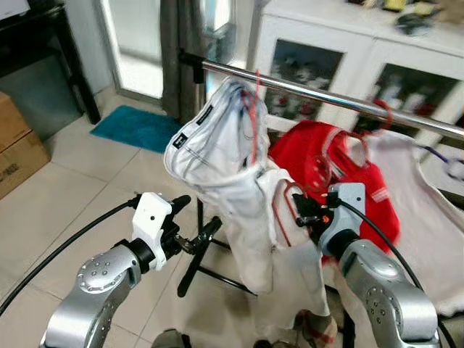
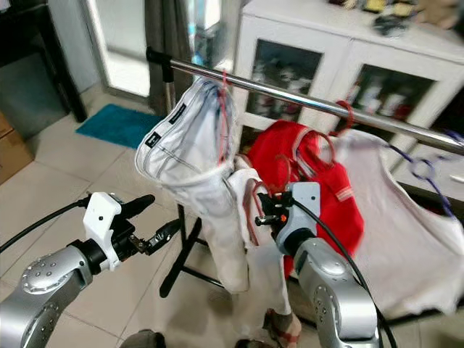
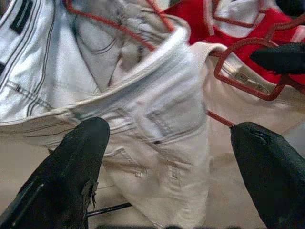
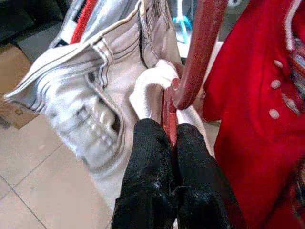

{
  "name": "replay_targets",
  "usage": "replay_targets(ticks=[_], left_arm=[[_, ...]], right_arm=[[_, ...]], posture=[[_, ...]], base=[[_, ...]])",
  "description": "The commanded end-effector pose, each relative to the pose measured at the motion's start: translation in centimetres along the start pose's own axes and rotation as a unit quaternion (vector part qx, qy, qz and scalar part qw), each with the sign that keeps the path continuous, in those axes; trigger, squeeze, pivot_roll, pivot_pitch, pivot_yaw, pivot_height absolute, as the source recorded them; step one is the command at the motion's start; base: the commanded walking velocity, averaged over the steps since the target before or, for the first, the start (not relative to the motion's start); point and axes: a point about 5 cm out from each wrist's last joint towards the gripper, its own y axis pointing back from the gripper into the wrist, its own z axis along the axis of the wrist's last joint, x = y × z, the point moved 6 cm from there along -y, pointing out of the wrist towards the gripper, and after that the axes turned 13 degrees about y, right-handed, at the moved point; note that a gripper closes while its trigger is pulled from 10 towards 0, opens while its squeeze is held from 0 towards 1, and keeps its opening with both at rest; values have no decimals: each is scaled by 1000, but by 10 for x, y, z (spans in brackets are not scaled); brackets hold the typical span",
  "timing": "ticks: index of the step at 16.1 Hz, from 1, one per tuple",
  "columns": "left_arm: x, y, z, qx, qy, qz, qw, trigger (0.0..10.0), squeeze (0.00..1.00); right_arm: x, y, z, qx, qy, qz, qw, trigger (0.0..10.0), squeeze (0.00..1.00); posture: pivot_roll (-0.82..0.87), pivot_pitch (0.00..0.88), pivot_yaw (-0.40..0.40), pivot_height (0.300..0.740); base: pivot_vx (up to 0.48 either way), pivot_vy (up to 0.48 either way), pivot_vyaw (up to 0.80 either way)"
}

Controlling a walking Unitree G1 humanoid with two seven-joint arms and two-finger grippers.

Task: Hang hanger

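Hanger gripped below the rail

Left tool [image 1: 190, 223], fingers spread wide and empty, is held just beside the white jeans [image 1: 232, 174] hung at the left end of the metal rail [image 1: 319, 94]. A red hanger [image 4: 190, 62] carrying a white garment [image 1: 301, 275] is pinched between the closed fingers of the right tool [image 4: 169, 138], below the rail, beside a red shirt [image 1: 341, 167].

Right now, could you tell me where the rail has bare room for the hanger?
The rail is bare between the white jeans and the red shirt's hook. Lower down it's crowded: the right tool holds the red hanger between jeans and shirt.
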Motion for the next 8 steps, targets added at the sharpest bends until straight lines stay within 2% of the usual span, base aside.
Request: replay_targets(ticks=[1, 8], left_arm=[[-1, -1, -1, 1, 0, 0, 1000, 10000, 451], [-4, -1, -4, 6, 3, -10, 1000, 10000, 443]], right_arm=[[-7, 2, 7, -14, 4, -11, 1000, 0, 0], [-9, 4, 4, -7, 3, -19, 1000, 0, 0]], posture=[[-24, 0, -48, 740], [-26, 0, -47, 740]], base=[[-262, 0, 0], [-255, 0, 0]])
